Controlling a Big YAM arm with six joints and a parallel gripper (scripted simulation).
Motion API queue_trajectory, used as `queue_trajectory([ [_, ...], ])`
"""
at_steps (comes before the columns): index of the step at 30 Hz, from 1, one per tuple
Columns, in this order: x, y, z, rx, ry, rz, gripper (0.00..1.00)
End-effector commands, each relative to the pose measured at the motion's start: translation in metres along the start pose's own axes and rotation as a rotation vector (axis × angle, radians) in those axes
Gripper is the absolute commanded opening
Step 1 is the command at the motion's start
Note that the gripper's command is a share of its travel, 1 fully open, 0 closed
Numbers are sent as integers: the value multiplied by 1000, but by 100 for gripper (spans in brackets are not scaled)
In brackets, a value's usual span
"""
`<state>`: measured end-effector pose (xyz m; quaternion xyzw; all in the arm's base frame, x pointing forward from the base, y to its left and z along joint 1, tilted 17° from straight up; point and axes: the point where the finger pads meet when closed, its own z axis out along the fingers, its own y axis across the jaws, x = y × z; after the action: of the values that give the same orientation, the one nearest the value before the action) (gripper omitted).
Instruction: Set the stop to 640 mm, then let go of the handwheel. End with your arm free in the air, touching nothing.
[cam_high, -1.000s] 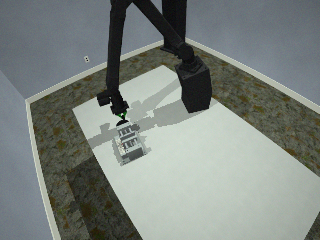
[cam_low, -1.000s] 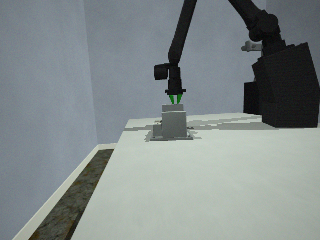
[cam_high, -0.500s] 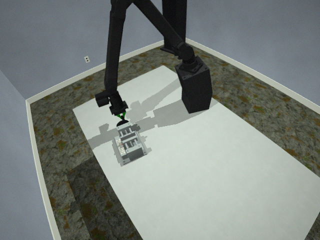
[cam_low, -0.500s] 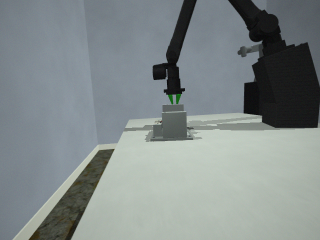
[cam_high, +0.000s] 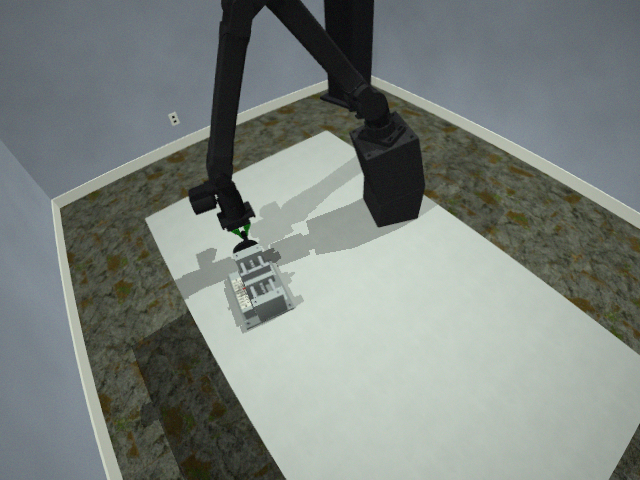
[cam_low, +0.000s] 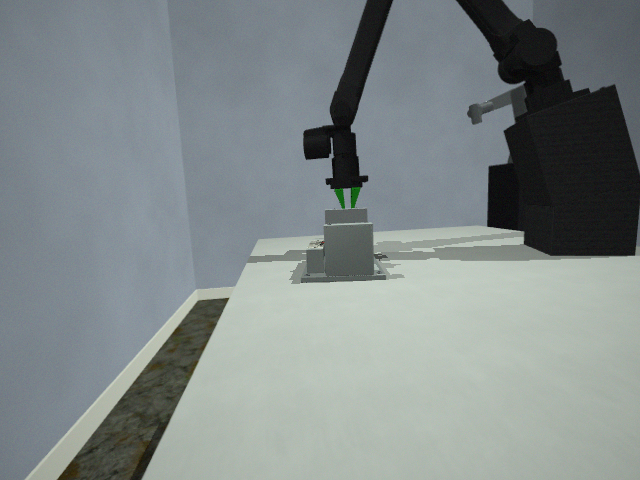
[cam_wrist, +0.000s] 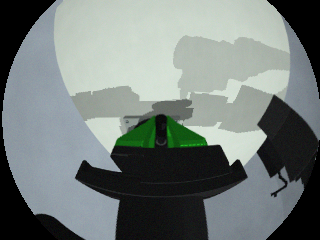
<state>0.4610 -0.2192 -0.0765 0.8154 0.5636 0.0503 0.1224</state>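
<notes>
The grey stop fixture stands on the white table, with a marked scale along its left side; the reading is too small to tell. Its black handwheel sits at the far end. My gripper with green fingers comes down from above and is shut on the handwheel's knob. In the exterior view the fingers stand close together just above and behind the fixture's grey block, which hides the handwheel. In the wrist view the green fingers close on a thin dark knob.
The robot's black base stands at the table's far side, also in the exterior view. The table's left edge drops to a mottled floor. A white rim runs along the walls.
</notes>
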Motion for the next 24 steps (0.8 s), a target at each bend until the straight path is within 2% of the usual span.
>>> queue_trajectory([
  [1,0,41,-30,-78,-10,8,6],
  [20,2,59,-35,-81,-8,4,6],
  [24,3,63,-28,-70,-6,4,6],
])
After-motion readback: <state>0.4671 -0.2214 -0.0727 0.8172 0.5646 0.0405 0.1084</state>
